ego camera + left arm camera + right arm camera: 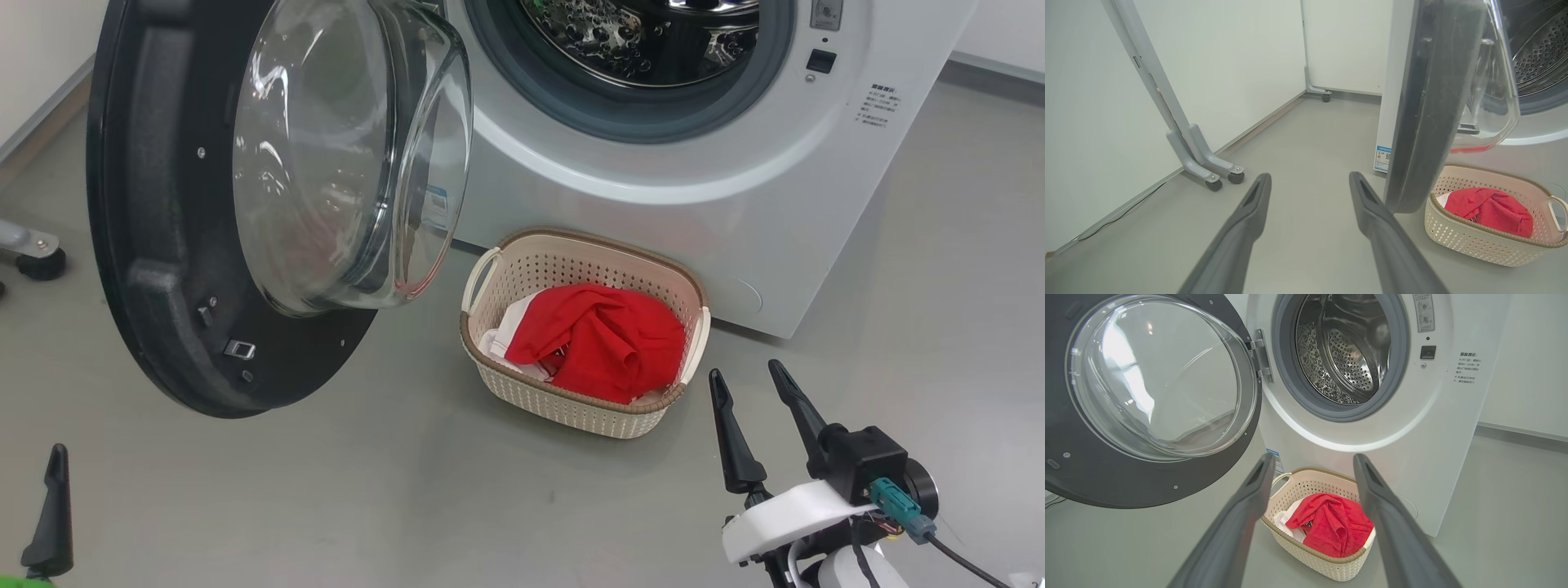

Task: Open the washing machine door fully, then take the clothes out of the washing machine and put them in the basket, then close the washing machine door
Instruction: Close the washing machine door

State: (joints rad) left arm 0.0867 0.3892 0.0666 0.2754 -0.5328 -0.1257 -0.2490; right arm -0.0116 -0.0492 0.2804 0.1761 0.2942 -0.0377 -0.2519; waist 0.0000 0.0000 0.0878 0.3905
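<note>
The large round washing machine door [155, 245], with its glossy black rim and bulging clear glass bowl, hangs open to the left of the big white front-loading washing machine [653, 204]. It swings on a metal hinge [1261, 355] at the left of the opening, so its turning axis is upright. The red and white clothes [600, 339] lie heaped in the small cream perforated plastic basket [571, 408], which stands on the floor just in front of the machine. The perforated steel drum [1347, 367] looks empty, though its lowest front part is hard to make out.

By this judgement only the closing remains. That move turns on the door's outer face, which the left wrist view shows nearly edge-on, just ahead and to the right of the left gripper [1309, 175] (the nearer one). That gripper sits low, fingers spread with nothing between them, pointing along the floor. The right gripper [746, 369] is also spread and empty, low beside the basket, fingers angled up toward it.
</note>
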